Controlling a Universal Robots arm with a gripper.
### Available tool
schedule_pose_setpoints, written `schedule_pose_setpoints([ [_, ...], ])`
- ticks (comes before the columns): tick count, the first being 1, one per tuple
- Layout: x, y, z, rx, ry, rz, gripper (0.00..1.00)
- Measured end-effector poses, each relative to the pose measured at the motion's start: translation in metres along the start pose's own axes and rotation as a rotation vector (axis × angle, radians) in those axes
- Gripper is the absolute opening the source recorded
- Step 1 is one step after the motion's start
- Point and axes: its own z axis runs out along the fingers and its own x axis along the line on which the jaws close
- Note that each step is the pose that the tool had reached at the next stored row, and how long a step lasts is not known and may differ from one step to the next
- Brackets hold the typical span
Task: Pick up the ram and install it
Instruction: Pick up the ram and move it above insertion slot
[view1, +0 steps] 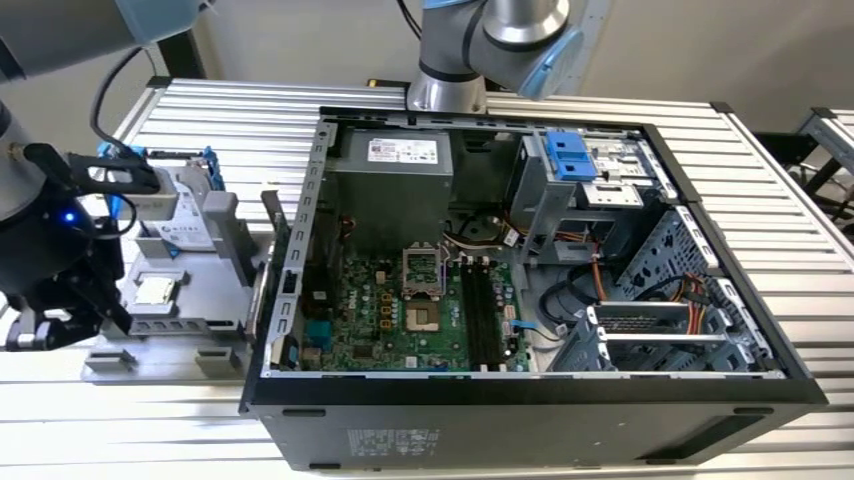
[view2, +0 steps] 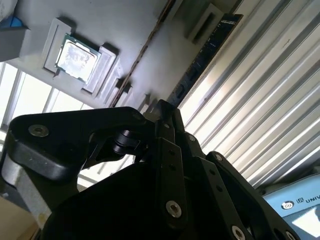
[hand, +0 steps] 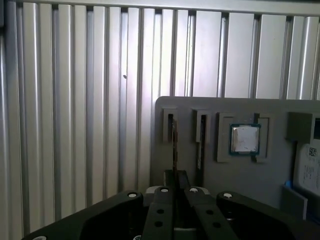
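In the first wrist view the ram (hand: 174, 145) shows edge-on as a thin stick running out from between my fingertips, over the grey parts tray (hand: 190, 107) and in line with one of its slots. In the second wrist view the ram (view2: 207, 57) is a long dark green board reaching away from my gripper (view2: 165, 107). My gripper (hand: 175, 176) is shut on its near end. In the exterior view my gripper (view1: 67, 320) hangs at the front left end of the tray (view1: 214, 225), left of the open computer case (view1: 534, 385), and the ram shows as a thin strip over the tray.
A processor chip (hand: 245, 139) and a silver hard drive in a blue frame (view1: 174, 215) sit on the tray. The case holds the green motherboard with long black slots (view1: 481, 310). The ribbed metal table (view1: 774, 170) surrounds everything. A second arm's base (view1: 447, 90) stands behind the case.
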Motion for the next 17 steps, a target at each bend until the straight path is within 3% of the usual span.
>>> schedule_pose_setpoints([
  [17, -0.0008, 0.0001, -0.0305, 0.0, 0.0, 0.0, 0.0],
])
